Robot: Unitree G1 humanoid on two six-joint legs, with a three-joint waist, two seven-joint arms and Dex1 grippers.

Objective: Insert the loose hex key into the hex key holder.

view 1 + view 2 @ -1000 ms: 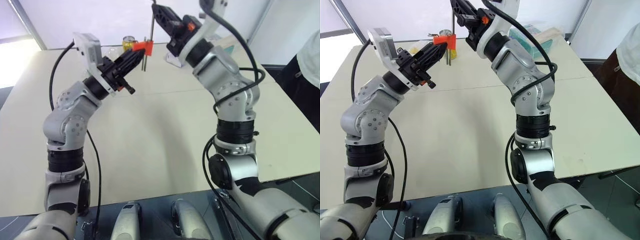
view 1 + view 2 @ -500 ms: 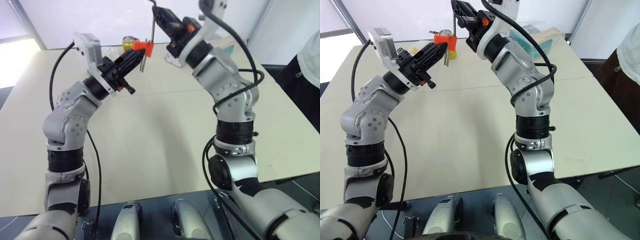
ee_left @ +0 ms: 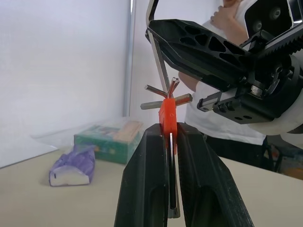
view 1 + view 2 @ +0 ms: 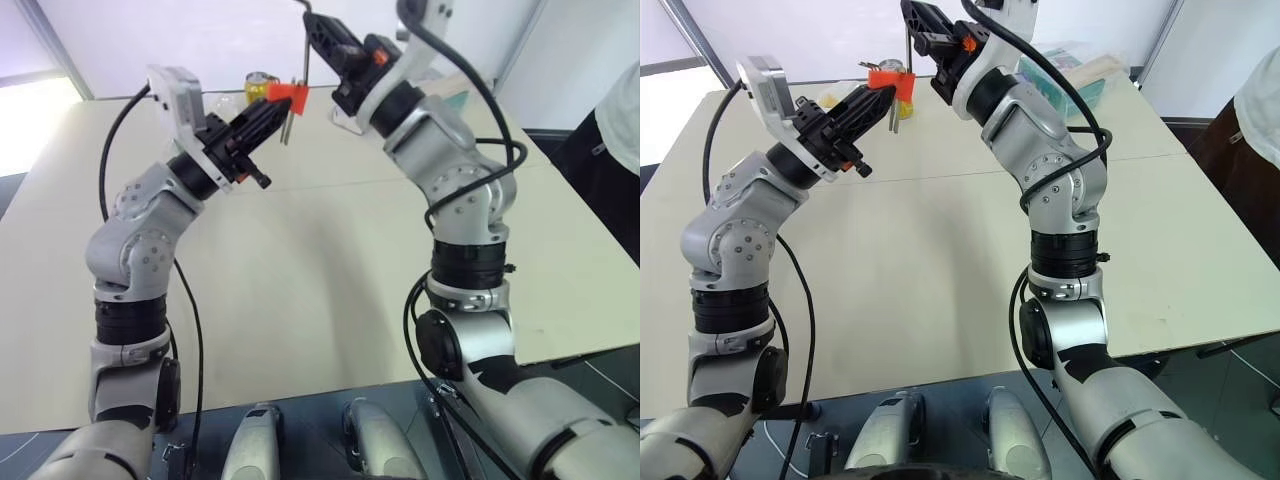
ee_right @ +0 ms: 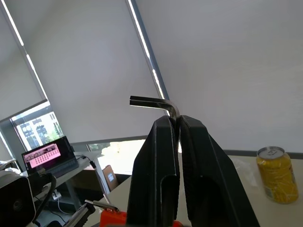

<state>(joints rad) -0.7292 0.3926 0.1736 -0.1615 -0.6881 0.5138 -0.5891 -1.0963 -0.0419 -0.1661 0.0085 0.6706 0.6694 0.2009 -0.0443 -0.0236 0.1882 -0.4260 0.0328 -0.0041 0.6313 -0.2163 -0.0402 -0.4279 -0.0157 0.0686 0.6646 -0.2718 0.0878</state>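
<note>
With my left pincer (image 3: 171, 142) clamped on the holder (image 4: 284, 94) and my right pincer (image 5: 175, 124) clamped on the key (image 5: 154, 102), both high above the worktop (image 4: 300, 260), I fear a misaligned push could slip the key.

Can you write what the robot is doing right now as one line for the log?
left gripper: shut on holder | right gripper: shut on key | both held above table | key not yet in holder
</note>
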